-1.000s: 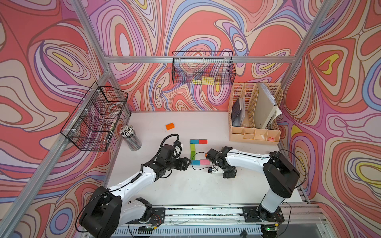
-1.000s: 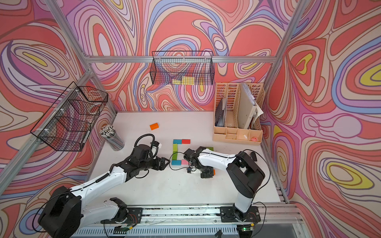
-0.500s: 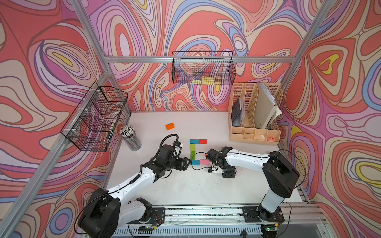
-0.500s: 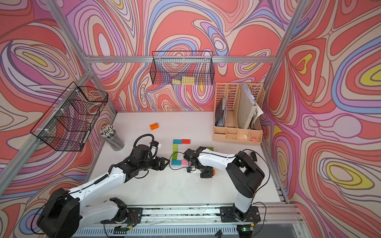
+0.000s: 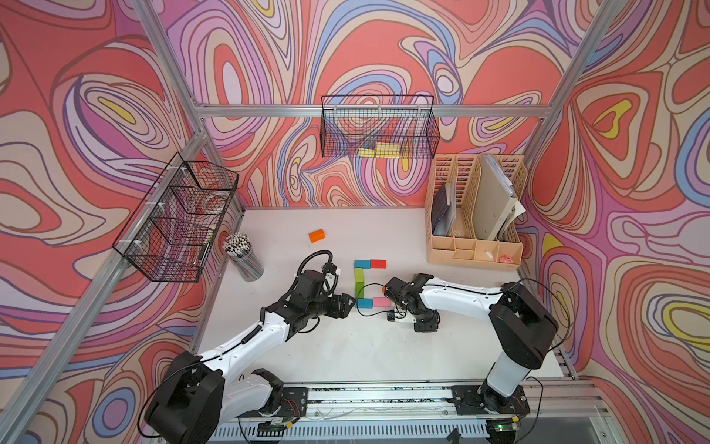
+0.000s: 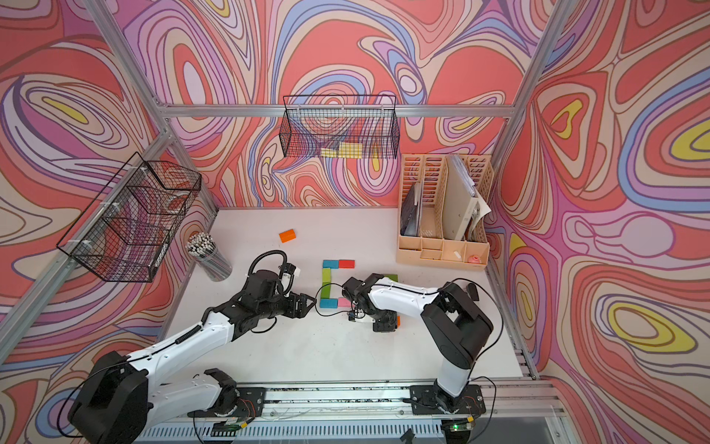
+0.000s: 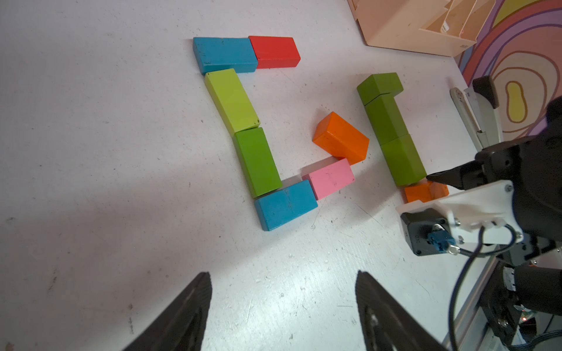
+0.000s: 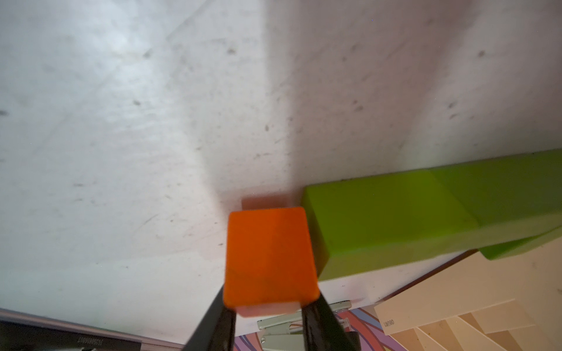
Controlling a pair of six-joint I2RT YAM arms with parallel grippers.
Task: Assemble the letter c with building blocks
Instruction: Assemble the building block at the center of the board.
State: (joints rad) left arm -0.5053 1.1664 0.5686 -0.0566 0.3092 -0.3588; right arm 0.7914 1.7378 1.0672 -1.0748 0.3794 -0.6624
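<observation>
Building blocks form a C shape in the left wrist view: blue (image 7: 225, 54) and red (image 7: 273, 51) on top, light green (image 7: 232, 103) and green (image 7: 258, 161) down the side, blue (image 7: 286, 206) and pink (image 7: 330, 179) below. An orange block (image 7: 340, 139) lies askew against the pink one. To the right runs a row of dark green blocks (image 7: 392, 136). At its near end my right gripper (image 8: 270, 304) is shut on another orange block (image 8: 269, 258). My left gripper (image 7: 282, 273) stands open and empty over bare table, just left of the C.
A lone orange block (image 5: 317, 235) lies toward the back. A beige desk organiser (image 5: 474, 215) fills the back right corner, with a stapler (image 7: 474, 106) beside the green row. A pencil cup (image 5: 244, 257) stands at the left. Wire baskets (image 5: 176, 219) hang on the walls.
</observation>
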